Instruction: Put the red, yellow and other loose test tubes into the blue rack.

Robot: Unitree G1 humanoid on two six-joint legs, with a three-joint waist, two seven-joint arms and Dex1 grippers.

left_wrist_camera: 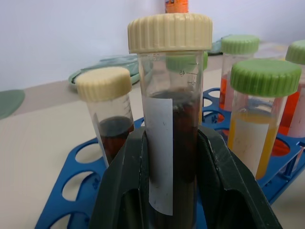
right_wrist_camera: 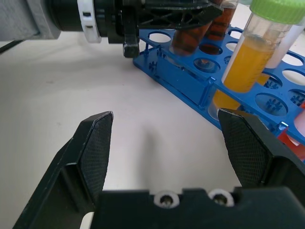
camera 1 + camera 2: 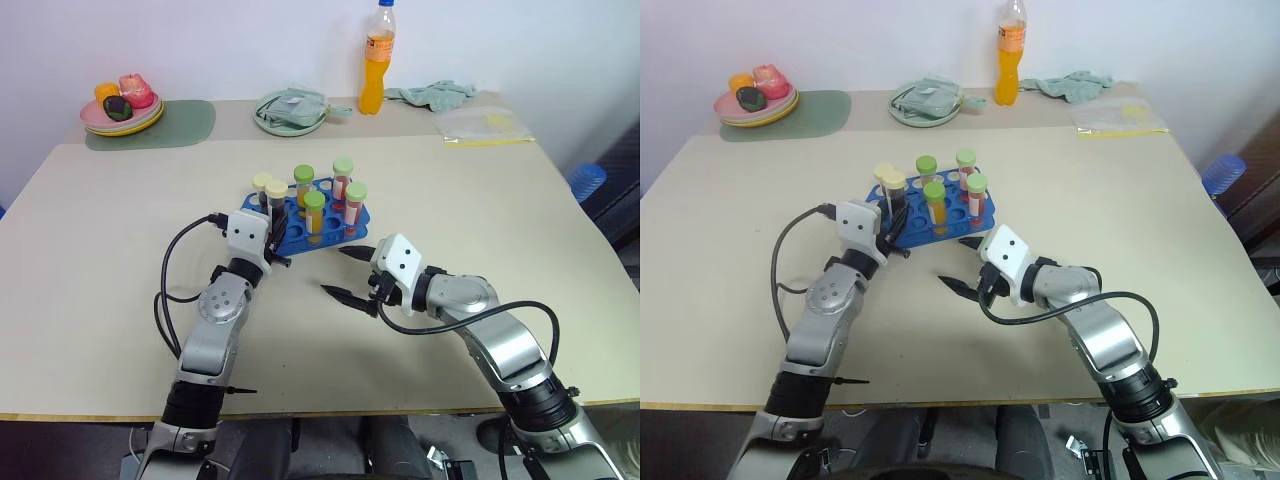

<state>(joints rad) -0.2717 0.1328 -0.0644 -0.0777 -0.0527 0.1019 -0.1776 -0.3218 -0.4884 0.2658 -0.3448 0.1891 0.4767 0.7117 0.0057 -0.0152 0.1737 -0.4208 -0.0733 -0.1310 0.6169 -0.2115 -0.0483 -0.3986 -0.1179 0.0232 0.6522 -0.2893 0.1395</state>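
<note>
My left jaws [image 1: 167, 191] are clamped on a cream-capped tube [image 1: 170, 119] of dark brown liquid with a white label strip down its front, held upright over the near left corner of the blue rack [image 3: 300, 225] on the beige tabletop [image 3: 120, 250]. Whether its bottom has entered a hole I cannot tell. Just beside it a second cream-capped tube [image 1: 107, 114], also dark brown, already stands in the rack. Further along the rack stand four green-capped tubes: two with orange-yellow liquid [image 3: 314, 218] and two with red [image 3: 355, 208], all upright. Several holes of the rack are unfilled. My right jaws [image 3: 349, 272] are spread wide with nothing between them, hovering low over the bare tabletop just in front of the rack's near edge, its black fingertips [image 2: 95, 143] pointing toward the rack and my left wrist. At the far edge of the tabletop sit a bottle of orange drink [image 3: 374, 58], a green plate [image 3: 290, 112] with a cloth on it, a stack of plates carrying toy food [image 3: 122, 102] on a green mat, a crumpled cloth [image 3: 432, 94] and a clear plastic bag [image 3: 478, 125].
</note>
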